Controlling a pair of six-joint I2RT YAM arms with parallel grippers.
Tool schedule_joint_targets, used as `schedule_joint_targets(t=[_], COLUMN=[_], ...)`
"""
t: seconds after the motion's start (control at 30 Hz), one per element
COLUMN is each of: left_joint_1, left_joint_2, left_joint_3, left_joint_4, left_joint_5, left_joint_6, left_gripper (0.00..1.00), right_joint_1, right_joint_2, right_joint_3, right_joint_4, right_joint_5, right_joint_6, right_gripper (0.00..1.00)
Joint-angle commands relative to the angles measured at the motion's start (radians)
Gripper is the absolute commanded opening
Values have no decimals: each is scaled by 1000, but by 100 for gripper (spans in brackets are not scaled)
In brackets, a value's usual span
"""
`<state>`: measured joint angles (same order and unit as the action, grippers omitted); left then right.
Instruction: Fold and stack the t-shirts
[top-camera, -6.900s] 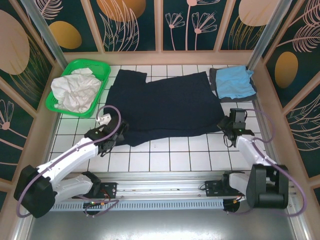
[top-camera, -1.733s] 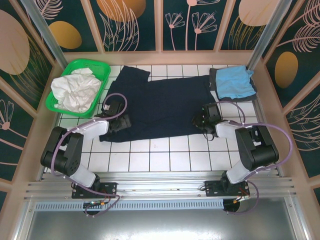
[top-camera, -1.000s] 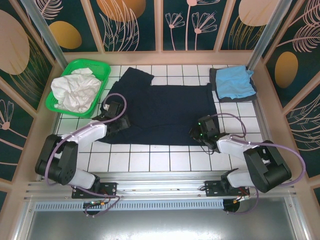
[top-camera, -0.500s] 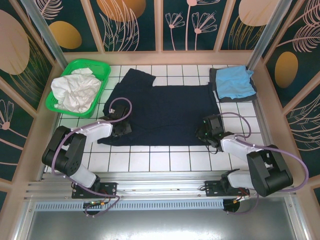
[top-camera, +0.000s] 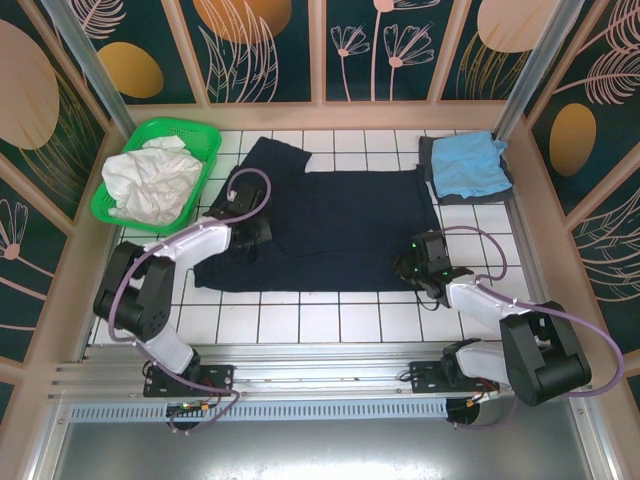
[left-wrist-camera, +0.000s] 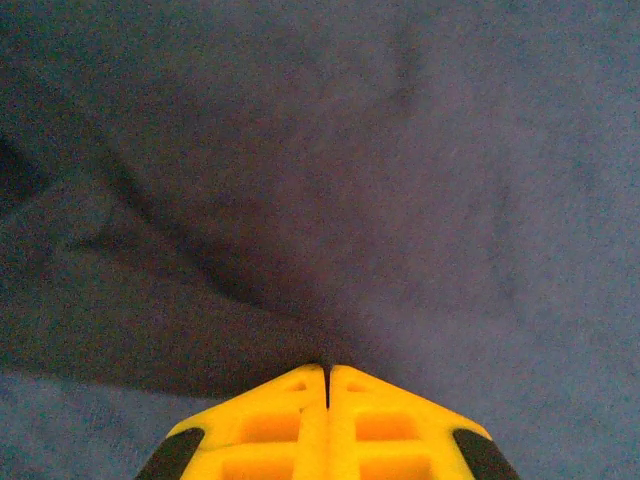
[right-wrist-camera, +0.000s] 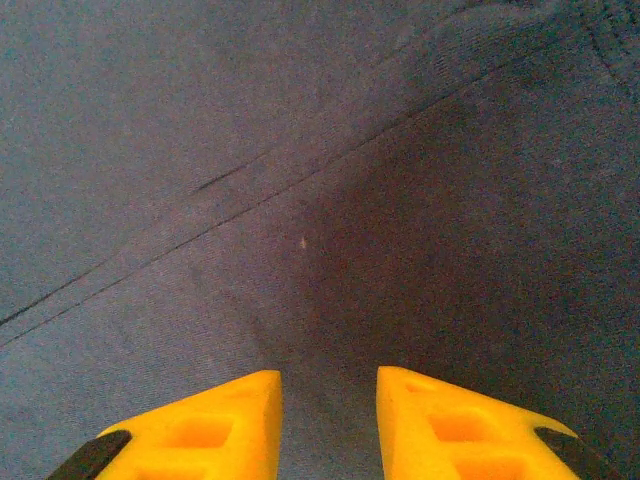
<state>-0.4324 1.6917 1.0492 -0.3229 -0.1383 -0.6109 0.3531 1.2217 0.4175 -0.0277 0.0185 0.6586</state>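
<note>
A large dark navy t-shirt (top-camera: 340, 225) lies spread flat across the middle of the tiled table. My left gripper (top-camera: 252, 236) rests on its left part, near the sleeve. In the left wrist view that gripper (left-wrist-camera: 327, 368) is shut, and creases in the navy cloth (left-wrist-camera: 420, 180) run into its yellow tips. My right gripper (top-camera: 412, 265) sits low on the shirt's near right corner. Seen from the right wrist, it (right-wrist-camera: 328, 380) stands open with flat navy cloth (right-wrist-camera: 200, 150) and a hem seam under the gap. A light blue t-shirt (top-camera: 468, 162) lies folded on a dark grey one (top-camera: 428, 160) at the back right.
A green plastic basket (top-camera: 205, 150) holding white cloth (top-camera: 150, 182) stands at the back left, close to the left arm. Bare white tiles (top-camera: 330, 320) run along the near edge in front of the navy shirt. Patterned walls enclose the table.
My left gripper has shut and shifted away from me onto the shirt's left part. The right gripper has slid slightly toward the near right corner. The shirt lies about as flat as before.
</note>
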Motion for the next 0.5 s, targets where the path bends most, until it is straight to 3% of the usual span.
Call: schedule_joint_targets(t=[0.0,0.1,0.13,0.2,0.3,0.47], left_joint_1=[1,1,3,4,6,23], left_joint_2=[117,224,250,310,378,359], left_joint_3=[123,248,284,389,513,550], left_joint_4=[-76,-104,-112,-146,-197,-235], left_joint_5=[-10,3,8,8,20,-15], left_joint_6=[79,124,137,155,185,195], left_gripper=[0,9,16,42,58,63], right_joint_1=[-6,9,25,76,139,255], right_joint_2=[-8,-12,-14,-21,-42,-66], right_joint_3=[-5,11,20,36,44,56], right_joint_4=[-5,-7,-11,-23,-5,170], right_joint_5=[1,-34,-34,-8,6,-44], right_joint_6=[-31,-54,-67,-94,-142,-244], right_gripper=[31,31,31,31,33,37])
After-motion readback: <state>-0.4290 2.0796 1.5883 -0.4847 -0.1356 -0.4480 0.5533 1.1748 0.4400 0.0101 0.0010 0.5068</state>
